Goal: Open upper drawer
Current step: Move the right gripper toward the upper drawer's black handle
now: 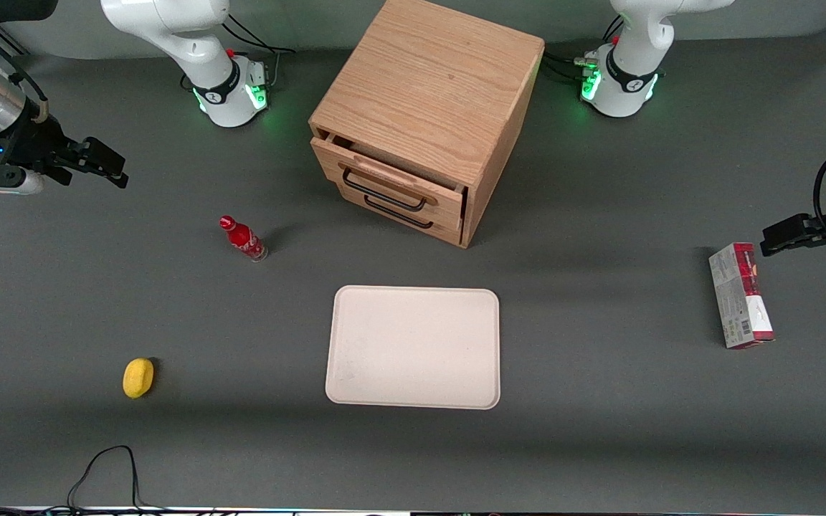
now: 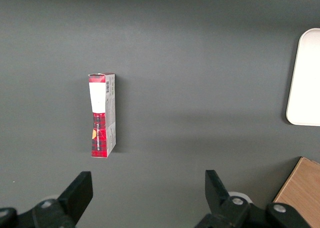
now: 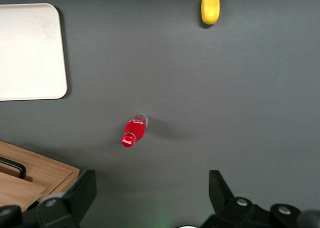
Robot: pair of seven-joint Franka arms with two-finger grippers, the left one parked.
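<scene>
The wooden cabinet (image 1: 431,86) stands at the middle of the table, farther from the front camera than the tray. Its upper drawer (image 1: 355,168) juts out a little from the cabinet's face, with a dark gap along its top edge. Its black wire handle (image 1: 383,196) sits just above the lower drawer's like handle (image 1: 399,213). My right gripper (image 1: 94,166) is open and empty. It hovers above the table toward the working arm's end, well apart from the cabinet. In the right wrist view the gripper (image 3: 151,183) shows with the drawer's corner (image 3: 40,174) and a bit of handle (image 3: 12,167) beside one finger.
A red bottle (image 1: 243,239) (image 3: 135,130) stands on the table between the gripper and the cabinet. A yellow lemon-like object (image 1: 138,377) lies nearer the front camera. A cream tray (image 1: 413,347) sits in front of the drawers. A red-and-grey box (image 1: 740,295) lies toward the parked arm's end.
</scene>
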